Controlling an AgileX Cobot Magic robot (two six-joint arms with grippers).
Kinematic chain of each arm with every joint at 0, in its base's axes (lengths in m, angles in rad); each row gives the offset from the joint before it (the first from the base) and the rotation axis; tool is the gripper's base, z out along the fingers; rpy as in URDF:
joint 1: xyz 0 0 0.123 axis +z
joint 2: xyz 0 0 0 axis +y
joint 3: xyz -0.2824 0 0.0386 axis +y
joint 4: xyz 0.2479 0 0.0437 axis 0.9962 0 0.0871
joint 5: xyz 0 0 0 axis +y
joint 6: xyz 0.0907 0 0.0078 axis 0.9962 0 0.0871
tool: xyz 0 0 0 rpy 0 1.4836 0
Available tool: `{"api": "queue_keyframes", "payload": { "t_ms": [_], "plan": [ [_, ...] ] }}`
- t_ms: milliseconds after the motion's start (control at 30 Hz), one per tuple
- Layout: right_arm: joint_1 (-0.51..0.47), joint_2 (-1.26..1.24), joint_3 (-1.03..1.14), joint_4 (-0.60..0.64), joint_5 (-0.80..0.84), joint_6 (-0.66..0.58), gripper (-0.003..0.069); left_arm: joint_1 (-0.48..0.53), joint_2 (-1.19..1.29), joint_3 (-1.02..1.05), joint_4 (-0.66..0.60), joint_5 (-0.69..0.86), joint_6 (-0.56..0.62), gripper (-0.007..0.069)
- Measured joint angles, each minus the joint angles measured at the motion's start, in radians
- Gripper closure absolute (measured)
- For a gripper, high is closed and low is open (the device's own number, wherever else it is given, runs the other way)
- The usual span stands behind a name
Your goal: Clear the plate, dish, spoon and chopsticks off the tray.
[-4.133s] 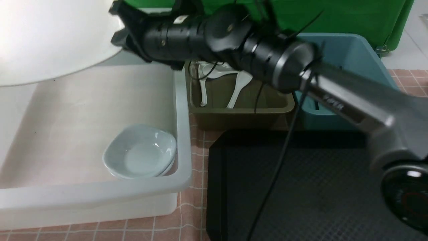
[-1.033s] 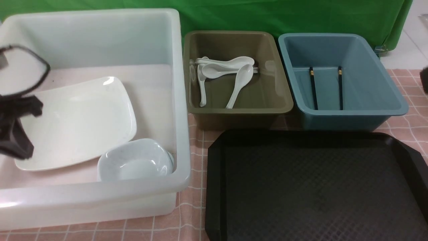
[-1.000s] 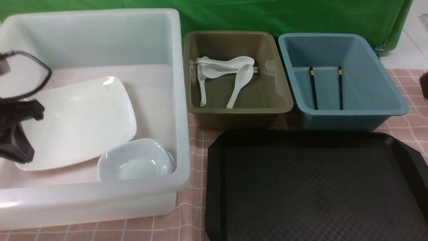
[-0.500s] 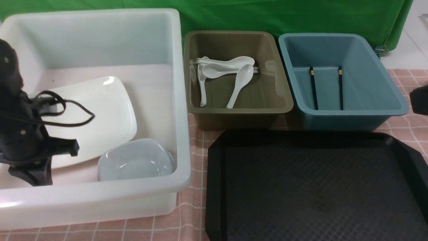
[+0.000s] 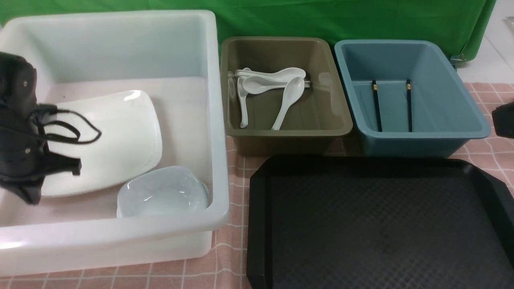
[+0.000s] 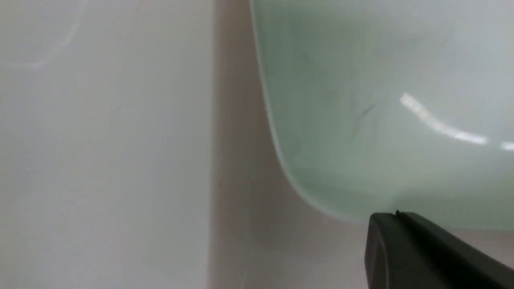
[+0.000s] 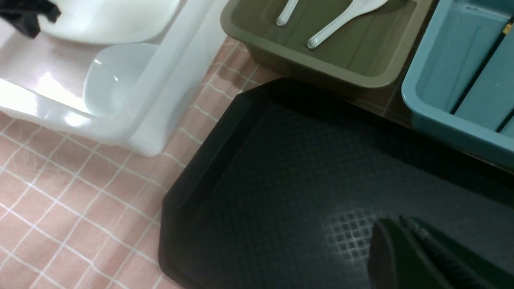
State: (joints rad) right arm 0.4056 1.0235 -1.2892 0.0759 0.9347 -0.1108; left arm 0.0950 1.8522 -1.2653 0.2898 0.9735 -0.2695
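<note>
The black tray (image 5: 377, 224) lies bare at the front right. The large white plate (image 5: 112, 136) rests in the white tub (image 5: 219, 120), and the small pale dish (image 5: 160, 192) sits at the plate's near corner. White spoons (image 5: 281, 100) lie in the olive tub (image 5: 341, 116). The black chopsticks (image 5: 376, 106) lie in the blue tub (image 5: 461, 112). My left arm (image 5: 20, 132) hangs over the plate's left side. My left gripper (image 6: 395, 214) is shut, with its tips at the plate's rim (image 6: 321, 200) and nothing between them. My right gripper (image 7: 401, 220) is shut and empty above the tray (image 7: 281, 180).
The three tubs stand in a row behind and to the left of the tray on a pink checked cloth (image 5: 235, 249). A green backdrop (image 5: 321, 20) closes off the far side. Part of my right arm (image 5: 505, 119) shows at the right edge.
The left arm has come in over the plate's left side and gone down. The plate has shifted and tipped slightly. The right arm's end has drawn back to the right.
</note>
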Motion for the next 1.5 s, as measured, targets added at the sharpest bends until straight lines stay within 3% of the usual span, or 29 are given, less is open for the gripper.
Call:
{"api": "queue_keyframes", "payload": {
  "t_ms": [100, 333, 567, 767, 900, 967, 1200, 1333, 1500],
  "plan": [
    [0.000, 0.000, 0.000, 0.000, 0.000, 0.000, 0.0607, 0.000, 0.001, -0.046, -0.018, 0.014, 0.004, 0.0628],
    [0.000, 0.000, 0.000, 0.000, 0.000, 0.001, 0.0596, 0.000, -0.005, -0.144, -0.117, 0.213, 0.113, 0.0627],
    [0.000, 0.000, 0.000, 0.000, 0.001, 0.001, 0.0589, 0.000, -0.019, -0.034, -0.214, 0.217, 0.129, 0.0627],
    [0.000, 0.000, 0.000, 0.000, 0.002, 0.001, 0.0586, 0.000, 0.022, 0.025, -0.165, 0.116, 0.121, 0.0627],
    [0.000, 0.000, 0.000, 0.000, 0.004, 0.001, 0.0585, 0.000, 0.043, 0.025, -0.073, -0.022, 0.069, 0.0627],
    [0.000, 0.000, 0.000, 0.000, 0.004, 0.001, 0.0585, 0.000, 0.048, 0.026, 0.030, -0.104, 0.005, 0.0627],
    [0.000, -0.002, 0.000, -0.001, 0.004, 0.001, 0.0585, 0.000, 0.050, -0.056, 0.135, -0.076, -0.047, 0.0627],
    [0.000, -0.024, -0.002, -0.024, 0.014, -0.004, 0.0586, 0.000, 0.025, -0.121, 0.087, -0.005, 0.021, 0.0627],
    [0.000, -0.176, -0.009, -0.182, 0.131, 0.035, 0.0629, 0.000, -0.110, -0.184, -0.119, 0.052, 0.111, 0.0627]
  ]
}}
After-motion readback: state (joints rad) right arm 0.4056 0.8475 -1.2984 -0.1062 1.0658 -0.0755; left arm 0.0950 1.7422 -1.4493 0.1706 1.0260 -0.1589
